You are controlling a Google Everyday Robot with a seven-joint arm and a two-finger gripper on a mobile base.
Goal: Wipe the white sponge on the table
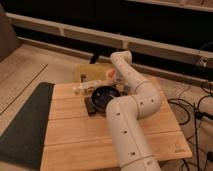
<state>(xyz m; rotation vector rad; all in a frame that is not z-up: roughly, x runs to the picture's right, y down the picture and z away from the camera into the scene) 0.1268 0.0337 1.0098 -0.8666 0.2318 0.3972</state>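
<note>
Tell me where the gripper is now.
In the camera view, the gripper hangs near the far edge of the table, just behind the black bowl and beside the cutting board.
</note>
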